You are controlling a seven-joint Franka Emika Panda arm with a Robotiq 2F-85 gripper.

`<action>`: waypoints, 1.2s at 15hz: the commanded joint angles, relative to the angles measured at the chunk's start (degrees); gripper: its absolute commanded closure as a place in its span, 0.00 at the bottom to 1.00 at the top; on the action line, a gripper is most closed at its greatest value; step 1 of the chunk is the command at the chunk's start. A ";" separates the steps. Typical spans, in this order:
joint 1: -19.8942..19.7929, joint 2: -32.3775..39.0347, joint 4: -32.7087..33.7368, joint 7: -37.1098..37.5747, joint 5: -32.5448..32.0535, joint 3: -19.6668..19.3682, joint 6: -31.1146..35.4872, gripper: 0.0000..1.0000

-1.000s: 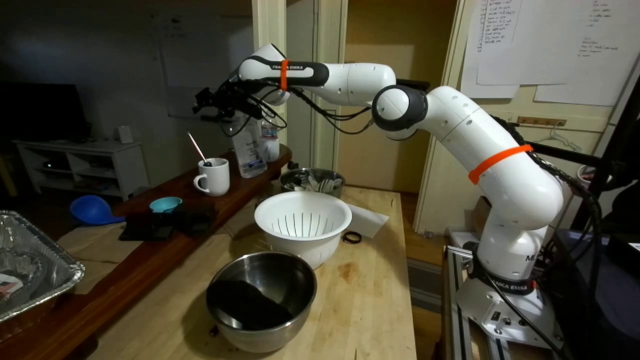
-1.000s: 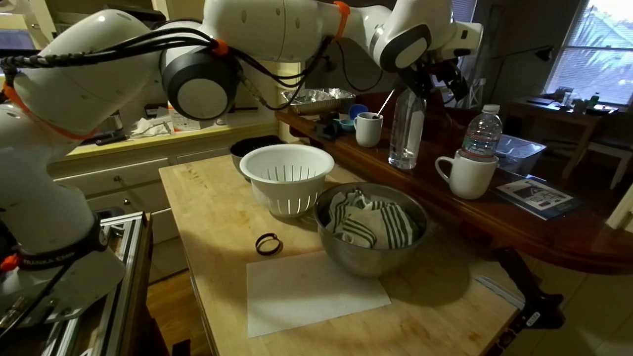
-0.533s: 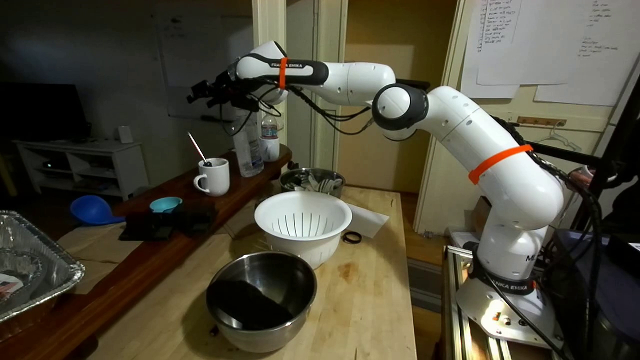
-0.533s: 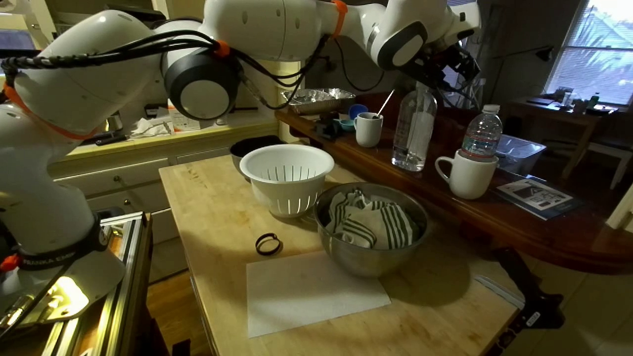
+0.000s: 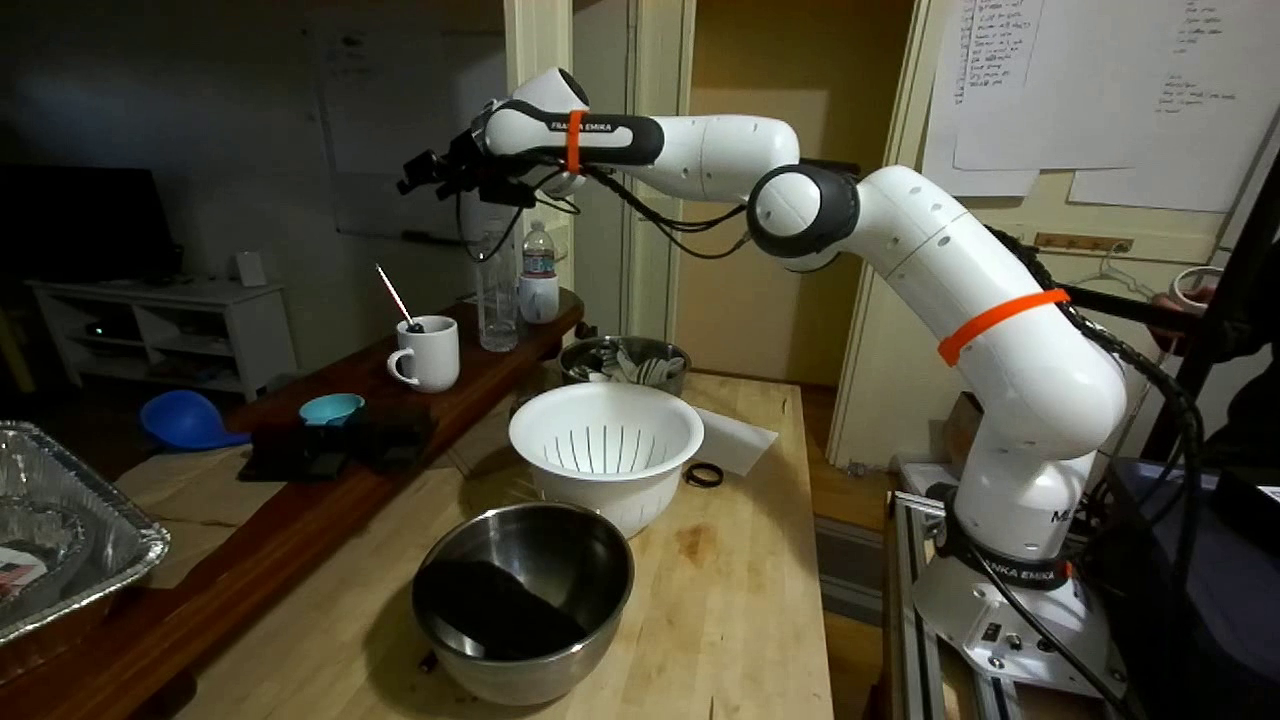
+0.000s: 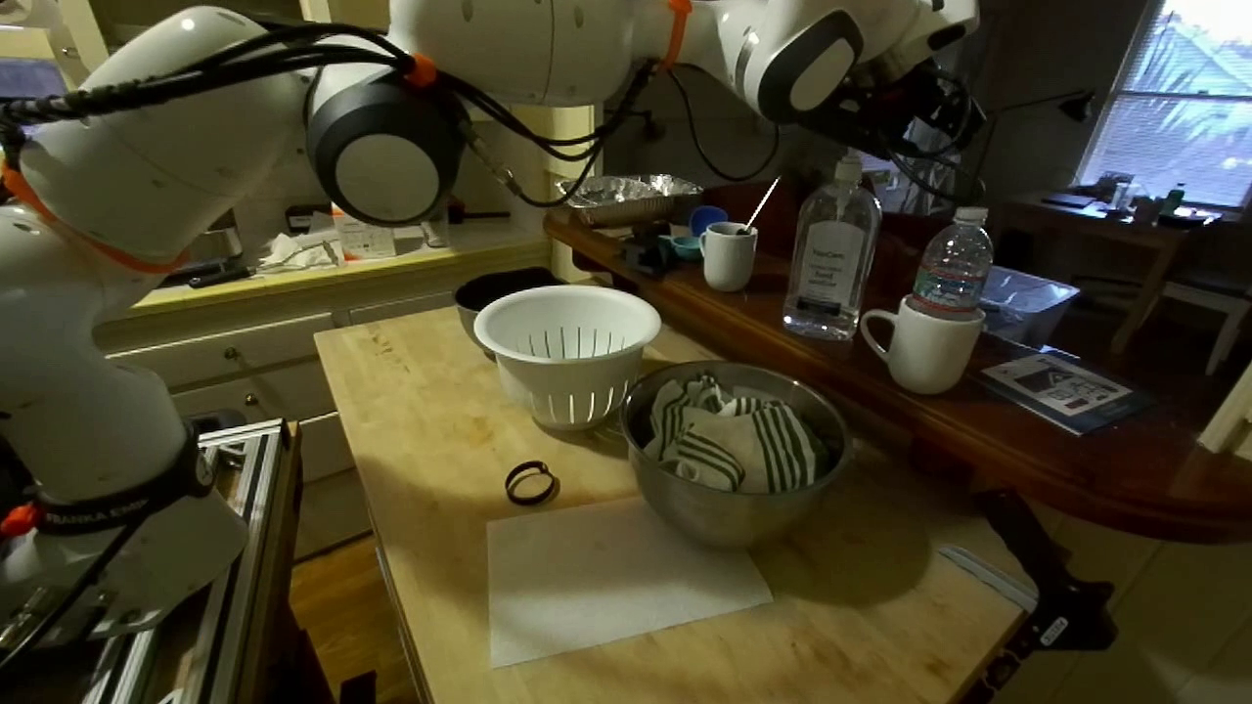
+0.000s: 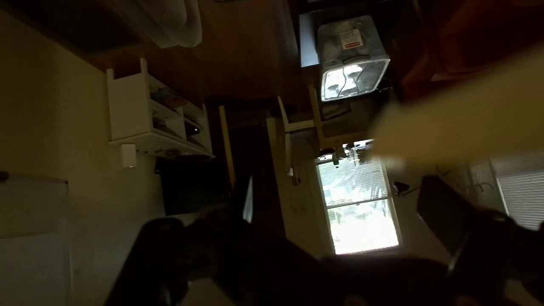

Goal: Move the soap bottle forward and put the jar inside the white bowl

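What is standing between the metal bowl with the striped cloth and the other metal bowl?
The white bowl stands between the cloth-filled bowl and the other metal bowl, in both exterior views.

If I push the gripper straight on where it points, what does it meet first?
The way looks free: in the wrist view the open gripper points roughly toward the far window. Depth is unclear; the blurred pale shape at right may lie close.
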 commanded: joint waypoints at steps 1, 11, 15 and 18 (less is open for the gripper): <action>-0.34 -4.46 -2.15 5.23 -0.46 -2.86 -3.70 0.00; -3.30 -20.07 -12.79 15.52 3.32 -1.04 -17.59 0.00; -3.41 -28.45 -21.83 20.00 -0.27 -3.91 -24.98 0.00; -2.86 -34.73 -29.23 22.90 -4.65 -6.41 -27.50 0.00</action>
